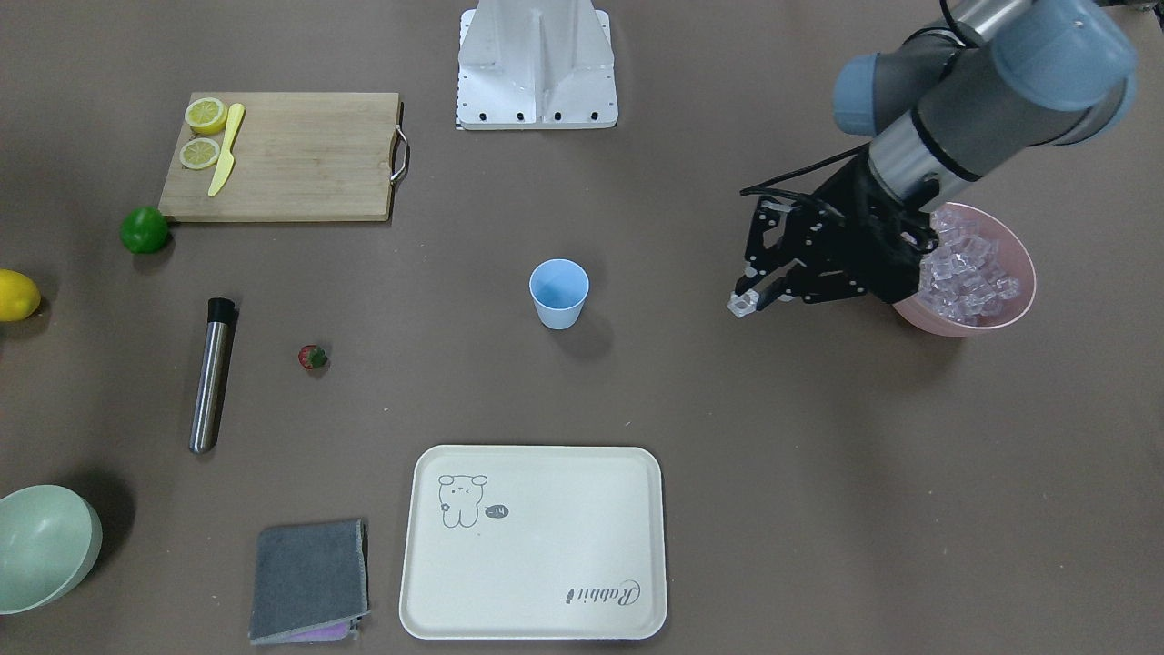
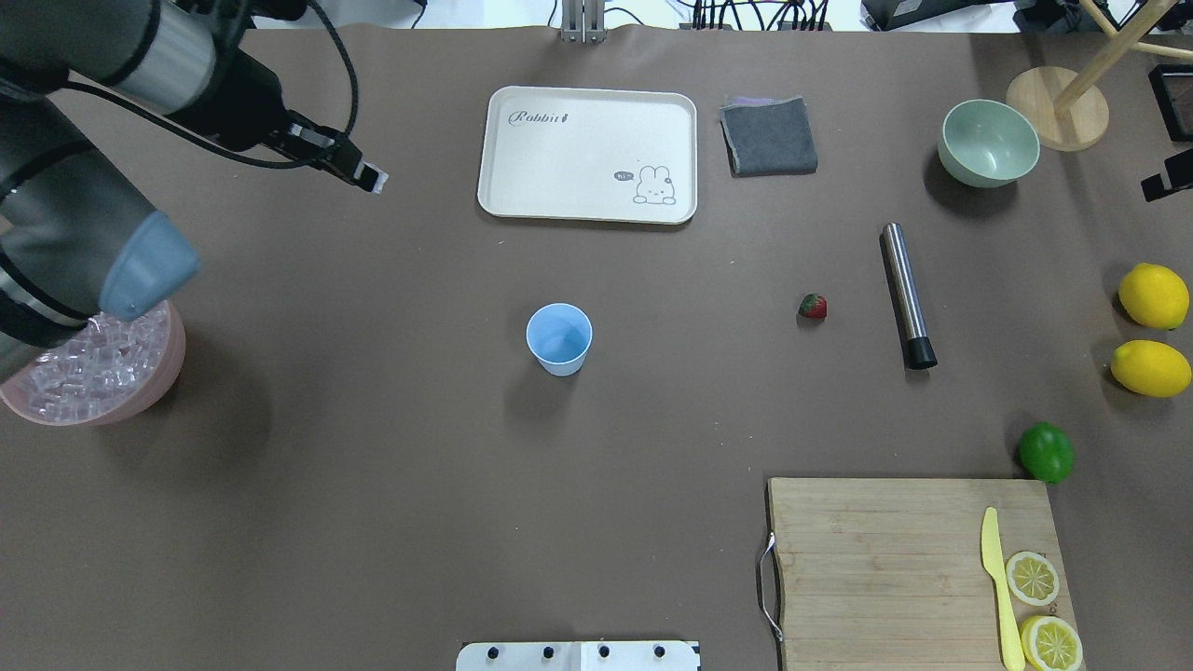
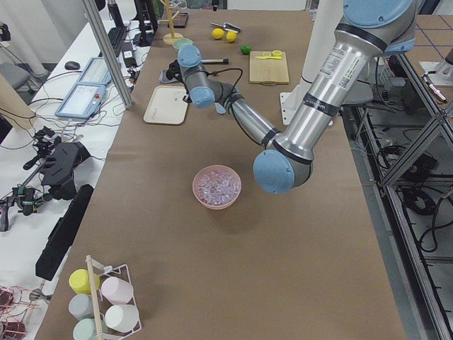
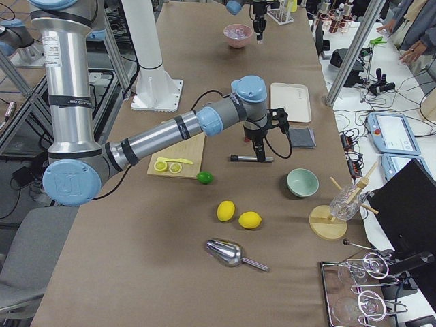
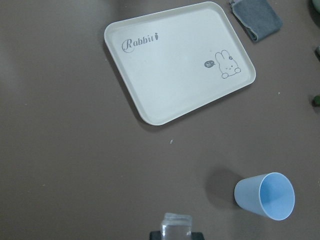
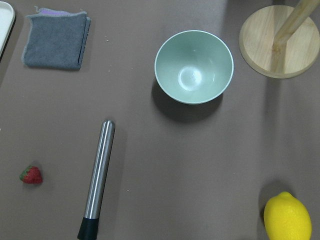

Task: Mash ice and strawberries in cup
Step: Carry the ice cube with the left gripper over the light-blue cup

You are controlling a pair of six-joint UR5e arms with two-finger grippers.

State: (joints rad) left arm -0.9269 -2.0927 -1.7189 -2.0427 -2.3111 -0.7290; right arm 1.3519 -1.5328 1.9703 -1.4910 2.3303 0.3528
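Observation:
The light-blue cup (image 1: 558, 293) stands upright and empty mid-table; it also shows in the overhead view (image 2: 558, 338) and the left wrist view (image 5: 266, 196). My left gripper (image 1: 743, 306) is shut on one clear ice cube (image 5: 176, 225), held above the table between the pink bowl (image 1: 1018, 314) of ice cubes (image 2: 89, 368) and the cup. The red strawberry (image 1: 312, 357) lies on the table beside a steel muddler (image 1: 211, 375); both show in the right wrist view, the strawberry (image 6: 31, 175) left of the muddler (image 6: 97, 175). My right gripper (image 4: 259, 144) hangs above the muddler area; it is open.
A cream tray (image 2: 522, 200) and a folded grey cloth (image 2: 769, 135) lie beyond the cup. A pale-green bowl (image 2: 988, 142), two lemons (image 2: 1153, 295), a lime (image 2: 1046, 452) and a cutting board (image 2: 885, 559) with lemon slices and a yellow knife sit on the right side.

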